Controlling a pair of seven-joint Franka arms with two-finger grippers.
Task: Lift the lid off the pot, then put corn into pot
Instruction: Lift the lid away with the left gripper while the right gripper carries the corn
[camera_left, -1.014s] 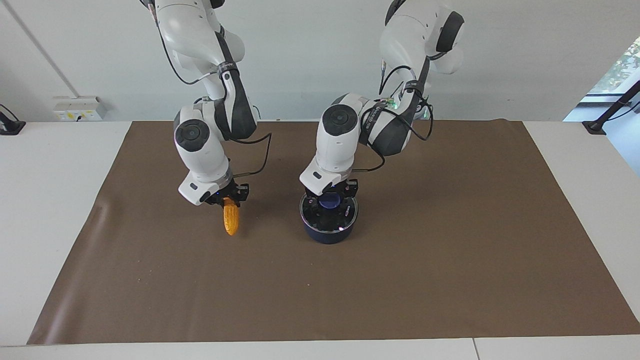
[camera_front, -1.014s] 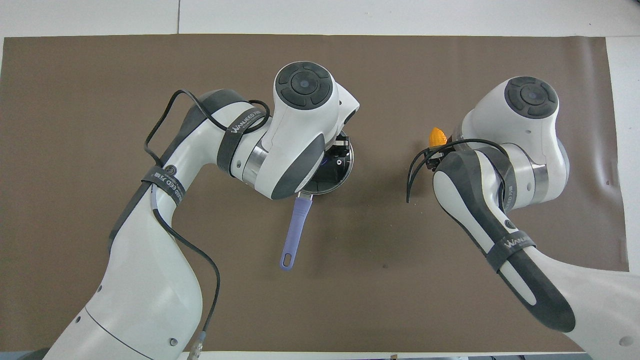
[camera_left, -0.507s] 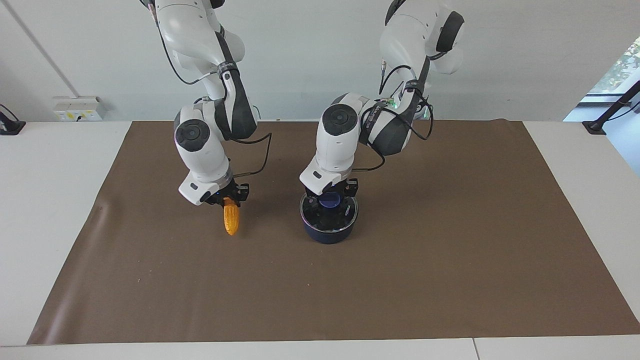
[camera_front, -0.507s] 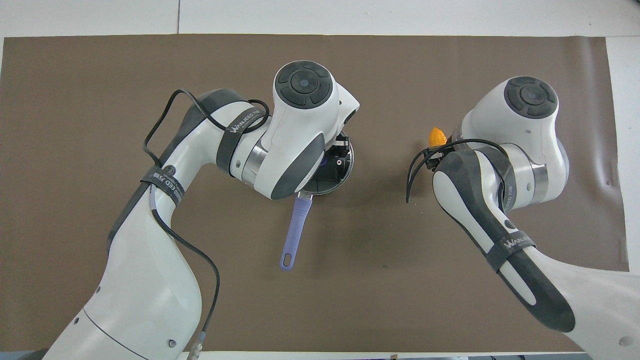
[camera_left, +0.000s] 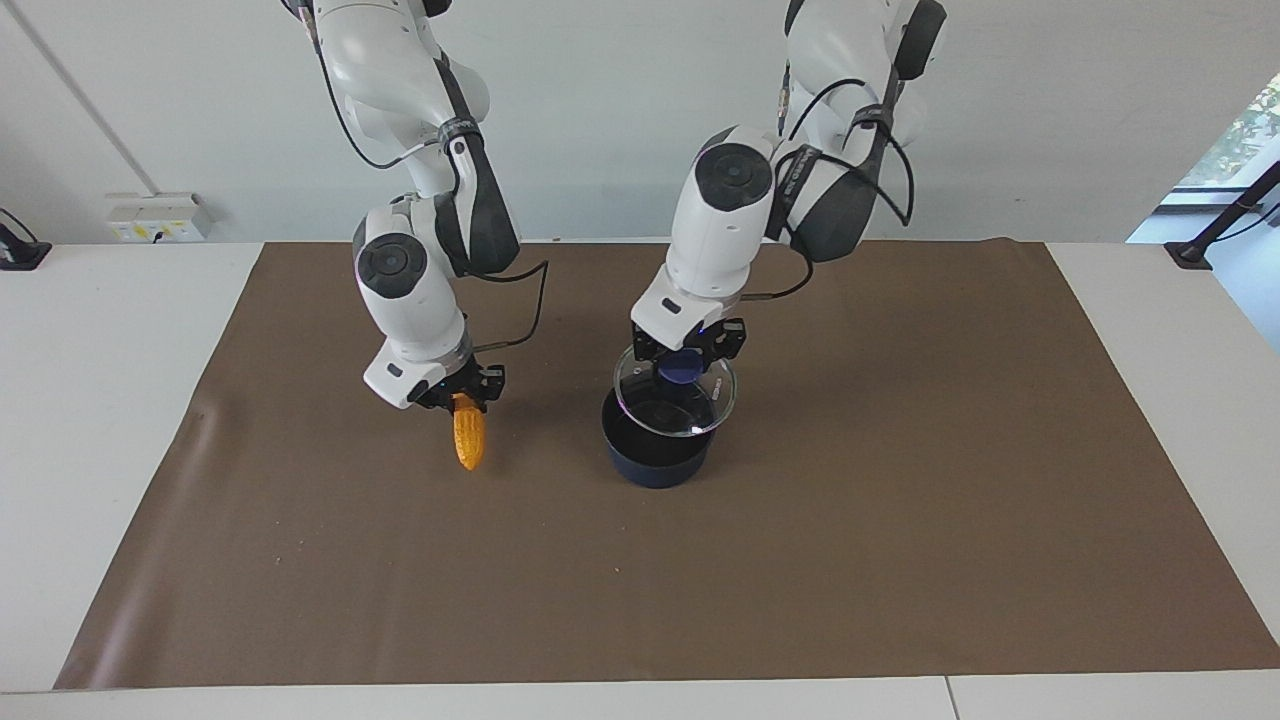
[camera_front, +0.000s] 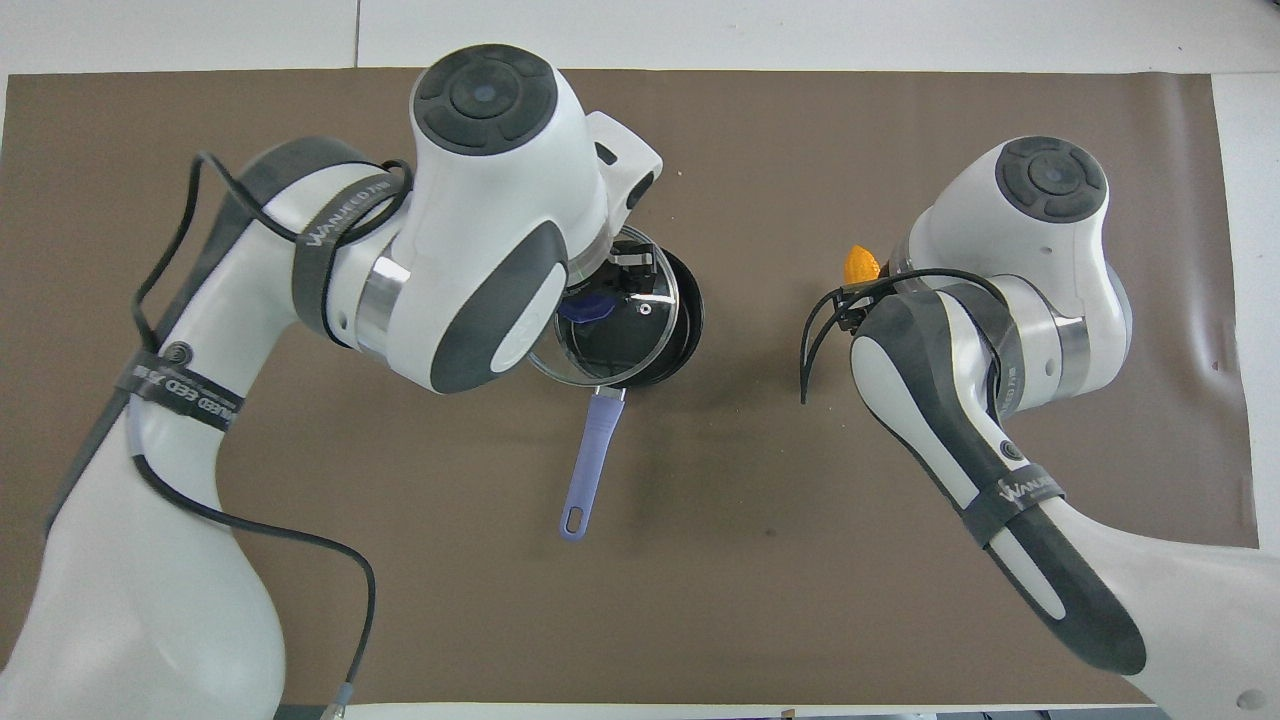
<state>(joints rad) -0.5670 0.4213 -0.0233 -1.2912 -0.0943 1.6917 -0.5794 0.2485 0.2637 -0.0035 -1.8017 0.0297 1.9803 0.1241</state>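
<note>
I see the left gripper (camera_left: 686, 352) clamped on the blue-purple knob (camera_left: 683, 368) of the glass lid (camera_left: 676, 402), and the lid hangs in the air just above the pot (camera_left: 655, 462), tilted, its lower edge overlapping the pot's rim in the facing view; I cannot tell whether that edge touches the rim. In the overhead view the lid (camera_front: 610, 330) sits off-centre over the pot (camera_front: 688, 322), so a crescent of the black inside shows toward the right arm's end of the table. The pot stands on the brown mat (camera_left: 900, 560) near the middle of the table, with its long blue-purple handle (camera_front: 588, 462) pointing toward the robots. My right gripper (camera_left: 462, 392) is closed on the thick end of the corn (camera_left: 468, 440), which sticks out roughly level over bare mat, tapered end away from the robots, beside the pot toward the right arm's end and well apart from it. From overhead only the tapered end of the corn (camera_front: 860, 264) shows past the right arm's wrist. White tabletop (camera_left: 100, 400) borders the mat at both ends.
</note>
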